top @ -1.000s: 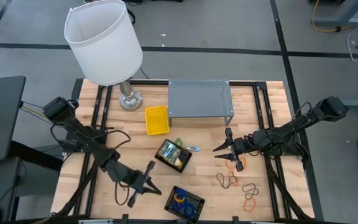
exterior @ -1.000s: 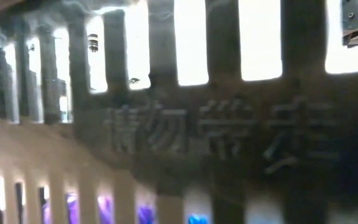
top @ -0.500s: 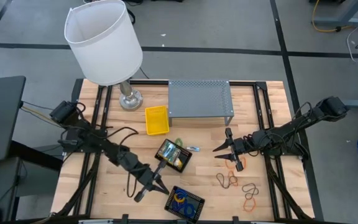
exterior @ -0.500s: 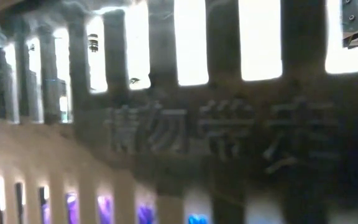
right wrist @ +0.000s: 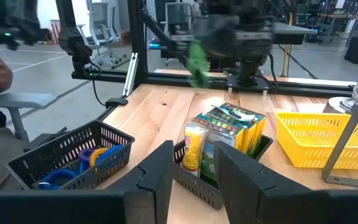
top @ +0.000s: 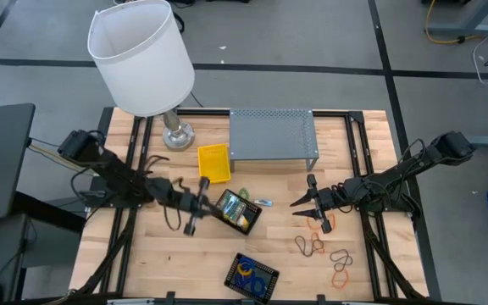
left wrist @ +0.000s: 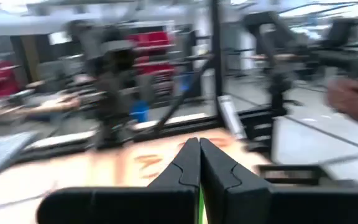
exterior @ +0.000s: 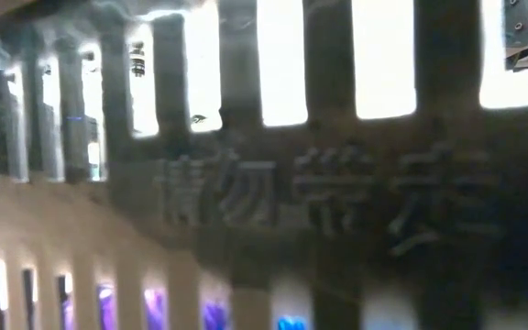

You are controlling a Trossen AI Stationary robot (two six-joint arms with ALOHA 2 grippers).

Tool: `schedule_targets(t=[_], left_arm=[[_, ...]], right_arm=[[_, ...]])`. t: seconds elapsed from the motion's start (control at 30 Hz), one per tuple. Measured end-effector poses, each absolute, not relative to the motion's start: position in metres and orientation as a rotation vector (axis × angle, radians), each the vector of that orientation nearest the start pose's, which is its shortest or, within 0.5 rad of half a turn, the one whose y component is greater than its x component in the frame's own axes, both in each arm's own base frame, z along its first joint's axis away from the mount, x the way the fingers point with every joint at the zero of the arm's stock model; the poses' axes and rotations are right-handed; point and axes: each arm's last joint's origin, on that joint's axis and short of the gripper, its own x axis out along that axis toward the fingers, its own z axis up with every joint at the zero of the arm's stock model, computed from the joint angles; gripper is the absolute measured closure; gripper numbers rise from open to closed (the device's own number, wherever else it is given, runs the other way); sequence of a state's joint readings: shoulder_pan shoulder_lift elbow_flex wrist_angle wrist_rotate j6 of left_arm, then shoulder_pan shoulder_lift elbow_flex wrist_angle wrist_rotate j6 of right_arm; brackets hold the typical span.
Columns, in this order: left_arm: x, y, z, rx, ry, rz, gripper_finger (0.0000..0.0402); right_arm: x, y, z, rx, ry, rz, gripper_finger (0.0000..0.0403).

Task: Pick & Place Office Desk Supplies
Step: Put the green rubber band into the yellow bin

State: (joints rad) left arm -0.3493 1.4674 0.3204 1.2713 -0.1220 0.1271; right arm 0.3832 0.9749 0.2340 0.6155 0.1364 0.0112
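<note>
On the wooden surface (top: 142, 254), the lamp (top: 142, 59) stands at the far left corner. The left tool (top: 197, 203), fingers pressed together, hovers just beside a black tray of crayon boxes (top: 235, 212); something green shows blurred at its tips. A yellow basket (top: 213, 163) sits beside a grey mesh shelf (top: 272, 134). A black basket of rubber bands (top: 252, 275) lies near the front edge. The right tool (top: 310, 205), fingers parted, empty, hangs over loose orange and brown bands (top: 320, 246).
</note>
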Motion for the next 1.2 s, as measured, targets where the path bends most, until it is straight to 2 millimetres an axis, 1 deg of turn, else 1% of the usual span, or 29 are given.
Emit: schedule_targets(t=[0.13,0.3,0.47,0.57,0.77,0.93,1.07,1.2], left_arm=[[0.221,-0.051,0.177,0.088,-0.119,-0.051,0.0401],[0.219,-0.018,0.168,0.118,0.012,0.167,0.0401],[0.220,0.008,0.160,0.147,0.094,0.300,0.0401],[0.219,0.021,0.156,0.157,0.142,0.359,0.0401],[0.216,0.033,0.147,0.150,0.240,0.407,0.0401],[0.215,0.035,0.144,0.141,0.268,0.411,0.0395],[0.215,0.036,0.145,0.128,0.264,0.416,0.0369],[0.214,0.041,0.143,0.055,0.269,0.413,0.0327]], right_arm=[[0.177,0.067,0.189,-0.021,0.122,0.246,0.0279],[0.177,0.067,0.189,-0.017,0.122,0.244,0.0279],[0.177,0.066,0.189,-0.019,0.122,0.220,0.0279],[0.177,0.066,0.189,-0.019,0.122,0.219,0.0279],[0.177,0.066,0.189,-0.020,0.122,0.219,0.0279],[0.177,0.066,0.189,-0.021,0.122,0.219,0.0279],[0.177,0.066,0.189,-0.023,0.123,0.219,0.0279],[0.177,0.066,0.189,-0.023,0.124,0.219,0.0279]])
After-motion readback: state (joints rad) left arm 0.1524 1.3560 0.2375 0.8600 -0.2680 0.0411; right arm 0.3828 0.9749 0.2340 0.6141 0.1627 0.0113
